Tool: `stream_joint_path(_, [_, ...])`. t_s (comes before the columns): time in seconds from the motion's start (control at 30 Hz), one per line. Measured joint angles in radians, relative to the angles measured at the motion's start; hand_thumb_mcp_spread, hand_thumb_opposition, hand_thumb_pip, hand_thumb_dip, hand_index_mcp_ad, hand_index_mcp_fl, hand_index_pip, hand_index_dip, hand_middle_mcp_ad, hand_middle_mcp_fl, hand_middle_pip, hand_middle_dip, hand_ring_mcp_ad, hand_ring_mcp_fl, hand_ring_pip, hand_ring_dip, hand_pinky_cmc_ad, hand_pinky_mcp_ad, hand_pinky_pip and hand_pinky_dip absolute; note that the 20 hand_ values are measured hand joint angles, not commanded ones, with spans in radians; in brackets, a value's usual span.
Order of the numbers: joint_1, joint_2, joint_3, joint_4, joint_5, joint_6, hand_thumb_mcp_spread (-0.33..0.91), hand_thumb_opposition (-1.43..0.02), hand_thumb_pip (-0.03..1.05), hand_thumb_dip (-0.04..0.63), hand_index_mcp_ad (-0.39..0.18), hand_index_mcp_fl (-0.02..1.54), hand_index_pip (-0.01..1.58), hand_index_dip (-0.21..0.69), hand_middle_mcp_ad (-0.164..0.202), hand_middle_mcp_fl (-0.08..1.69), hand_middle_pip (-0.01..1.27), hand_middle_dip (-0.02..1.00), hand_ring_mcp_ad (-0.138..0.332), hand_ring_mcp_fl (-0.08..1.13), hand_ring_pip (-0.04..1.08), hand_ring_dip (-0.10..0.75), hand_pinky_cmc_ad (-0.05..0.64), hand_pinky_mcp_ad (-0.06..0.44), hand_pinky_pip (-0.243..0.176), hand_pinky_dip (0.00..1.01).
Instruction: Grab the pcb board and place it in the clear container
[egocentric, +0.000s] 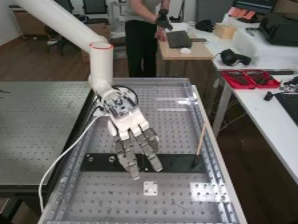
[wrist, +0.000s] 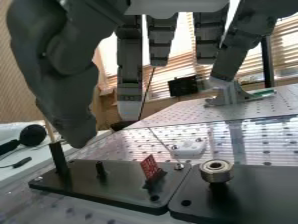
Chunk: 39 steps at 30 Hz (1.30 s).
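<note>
Right, the hand (egocentric: 130, 121) has its fingers straight and a little apart, over the black plates (egocentric: 103, 163). Under there, the small red pcb board (wrist: 149, 167) stands tilted in a dark holder (wrist: 155, 180); on the neighbouring plate sits a metal bearing (wrist: 217, 171), and a white bracket (egocentric: 150, 188) lies near the plates on the perforated desk (egocentric: 100, 202).

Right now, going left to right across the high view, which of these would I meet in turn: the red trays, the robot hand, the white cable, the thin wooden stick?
White cable → robot hand → thin wooden stick → red trays.
</note>
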Motion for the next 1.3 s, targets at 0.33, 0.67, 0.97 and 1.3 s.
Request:
stream_joint_path(0.33, [-0.013,-0.021,0.003,-0.03,-0.008,0.022,0.34,-0.83,0.64,0.222,-0.023,0.06,1.55,0.138,0.045,0.01,0.14,0.13,0.257,0.0,0.15,0.0,0.335,0.211,-0.124,0.89])
stream_joint_path(0.67, [-0.029,-0.022,-0.013,-0.064,-0.058,0.072,0.35,-0.83,0.64,0.222,-0.023,0.06,1.55,0.138,0.045,0.0,0.14,0.13,0.257,0.0,0.15,0.0,0.335,0.211,-0.124,0.89])
stream_joint_path(0.97, [-0.037,0.005,-0.063,-0.049,-0.101,0.077,0.36,-0.83,0.64,0.222,-0.023,0.06,1.55,0.138,0.045,0.0,0.14,0.13,0.257,0.0,0.14,0.0,0.335,0.211,-0.126,0.87])
stream_joint_path(1.3, [-0.042,0.0,-0.056,-0.051,-0.093,0.098,0.36,-0.83,0.66,0.22,-0.023,0.06,1.55,0.136,0.045,0.0,0.14,0.13,0.257,0.0,0.14,0.0,0.335,0.215,-0.126,0.86])
